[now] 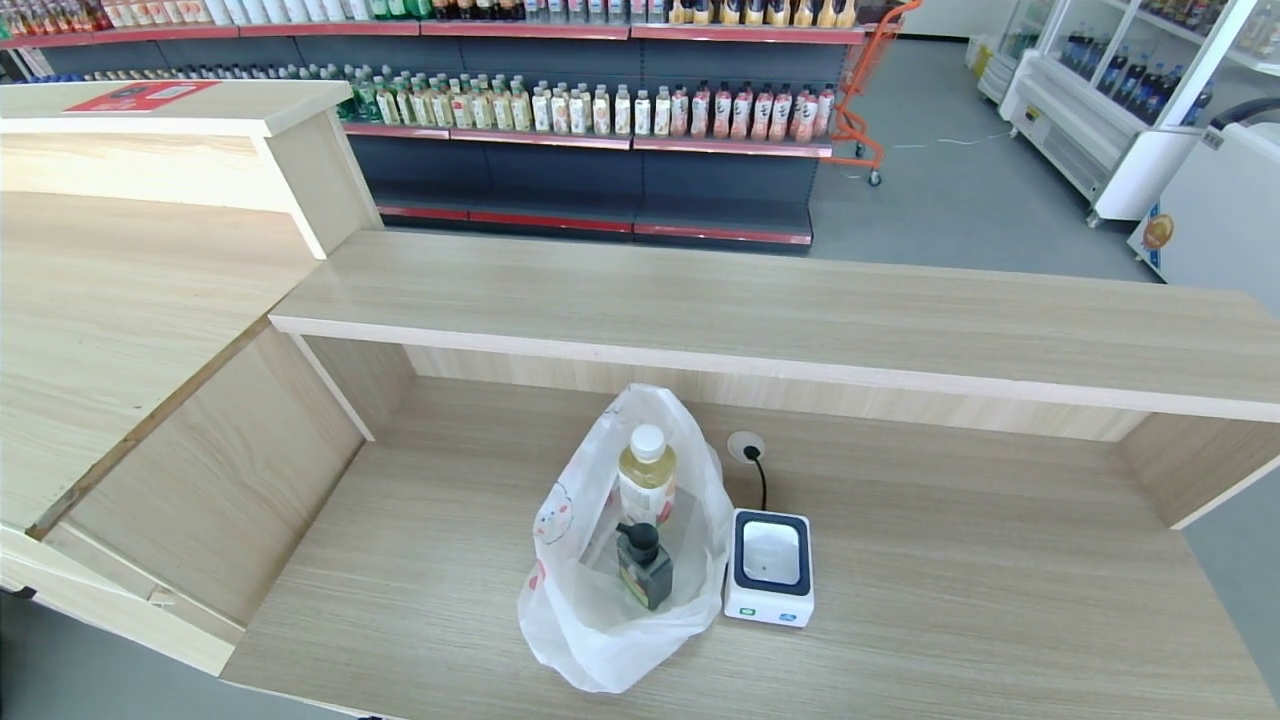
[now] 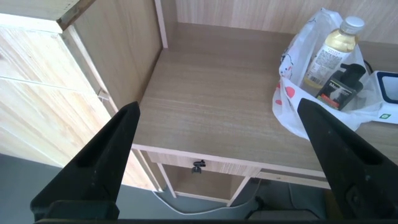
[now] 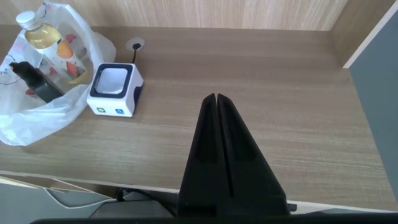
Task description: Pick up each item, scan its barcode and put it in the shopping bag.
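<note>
- Bag point(image 1: 590, 620) of thin white plastic with red prints sits nearest, close to the front edge of the desk point(image 1: 950, 600), mouth gaping upward.
- Inside it a pump bottle point(image 1: 644, 570), dark with a dark label, stands upright, long axis vertical. Its spout seems to point to the robot's left.
- Just behind it, also in the bag, a tea bottle point(image 1: 646, 480) of pale yellow liquid stands upright, white cap on top and a light label around its body.
- Print on both labels is too small to read.
- Scanner point(image 1: 769, 566), a white box with a dark-framed window facing up, sits just beside the bag on its right.
- Its black cable point(image 1: 760, 480) runs back to a round hole point(image 1: 745, 445) in the desk.
- Left gripper point(image 2: 219, 107) hangs over the desk's left front part, well apart from the bag. Its fingers are spread wide, with nothing between them.
- Right gripper point(image 3: 216, 99) hangs over the desk to the right of the scanner. Its fingers are pressed flat together and hold nothing.
- Behind the desk a raised ledge point(image 1: 800, 320) runs across.
- On the higher counter to the left lies a red sign point(image 1: 140, 96), its writing unreadable.
- Farther back, shelves point(image 1: 600, 110) carry rows of bottles, an orange cart point(image 1: 860, 100) stands at their end, and glass-door coolers point(image 1: 1120, 100) line the right.
</note>
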You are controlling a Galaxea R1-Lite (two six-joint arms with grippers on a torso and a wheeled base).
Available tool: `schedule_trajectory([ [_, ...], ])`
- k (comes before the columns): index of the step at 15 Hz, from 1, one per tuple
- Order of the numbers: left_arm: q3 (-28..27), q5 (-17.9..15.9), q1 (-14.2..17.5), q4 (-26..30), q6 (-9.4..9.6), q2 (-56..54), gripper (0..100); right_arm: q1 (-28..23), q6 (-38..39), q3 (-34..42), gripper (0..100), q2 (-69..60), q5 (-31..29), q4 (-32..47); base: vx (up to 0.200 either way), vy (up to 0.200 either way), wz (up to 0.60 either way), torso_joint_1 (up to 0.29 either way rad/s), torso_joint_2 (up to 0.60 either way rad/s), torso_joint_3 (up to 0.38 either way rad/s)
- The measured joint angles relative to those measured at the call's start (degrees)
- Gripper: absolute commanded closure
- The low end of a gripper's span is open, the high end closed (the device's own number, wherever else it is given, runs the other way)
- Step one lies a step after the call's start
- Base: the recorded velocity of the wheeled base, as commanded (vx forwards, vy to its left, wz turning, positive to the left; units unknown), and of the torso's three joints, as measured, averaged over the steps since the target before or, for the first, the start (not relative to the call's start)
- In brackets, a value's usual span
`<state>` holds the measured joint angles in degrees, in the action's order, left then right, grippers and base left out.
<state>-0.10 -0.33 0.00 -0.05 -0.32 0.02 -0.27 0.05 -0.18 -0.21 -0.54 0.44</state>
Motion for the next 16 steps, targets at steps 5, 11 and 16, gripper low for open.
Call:
schedule_trajectory([
  [5, 0.0, -0.02, 0.0, -0.02, -0.06, 0.0, 0, 0.02, -0.02, 0.0, 100, 0.02, 0.02, 0.0, 0.0, 0.0, 0.0, 0.0, 0.0, 0.0],
  [11, 0.0, -0.1, 0.0, -0.02, 0.13, 0.0, 0, 0.05, 0.0, 0.02, 100, 0.07, 0.0, 0.0, 0.133, 0.0, 0.0, 0.001, 0.0, 0.002],
  [16, 0.0, -0.11, 0.0, -0.05, -0.01, 0.0, 0, 0.0, -0.02, 0.02, 100, 0.1, 0.0, 0.0, 0.08, 0.0, 0.0, -0.005, 0.0, 0.001],
])
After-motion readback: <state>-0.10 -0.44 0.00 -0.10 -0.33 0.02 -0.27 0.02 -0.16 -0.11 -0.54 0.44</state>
